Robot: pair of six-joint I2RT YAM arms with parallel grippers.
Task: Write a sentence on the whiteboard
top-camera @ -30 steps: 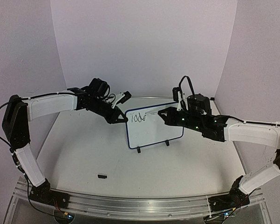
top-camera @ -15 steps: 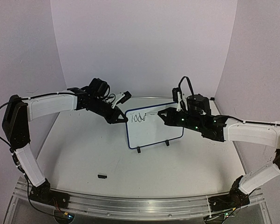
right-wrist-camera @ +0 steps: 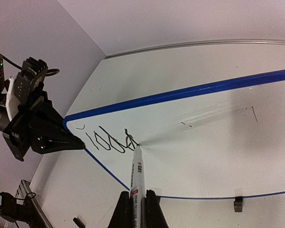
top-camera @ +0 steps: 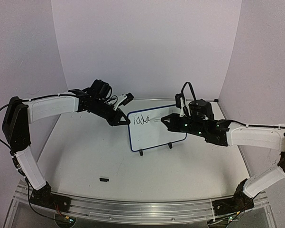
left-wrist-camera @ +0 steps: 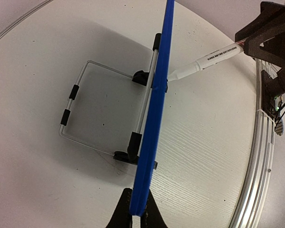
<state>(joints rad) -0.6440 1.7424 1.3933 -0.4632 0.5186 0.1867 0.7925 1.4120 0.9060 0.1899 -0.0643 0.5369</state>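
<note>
The whiteboard (top-camera: 156, 127) stands upright on two small black feet in the middle of the table, its blue rim (left-wrist-camera: 154, 118) seen edge-on in the left wrist view. My left gripper (top-camera: 121, 120) is shut on the board's upper left corner (left-wrist-camera: 137, 209). My right gripper (right-wrist-camera: 137, 211) is shut on a white marker pen (right-wrist-camera: 136, 173), whose tip touches the board face. The sentence (right-wrist-camera: 111, 141) is a short run of black script, a few letters near the board's top left (top-camera: 141, 120).
A small black pen cap (top-camera: 104, 179) lies on the table in front of the left arm. A wire stand (left-wrist-camera: 85, 114) props the board from behind. White walls close in the back and sides; a metal rail (top-camera: 133, 206) runs along the near edge.
The right gripper and marker have shifted slightly left and down along the board, and the black script has gained a stroke. The left arm has not moved.
</note>
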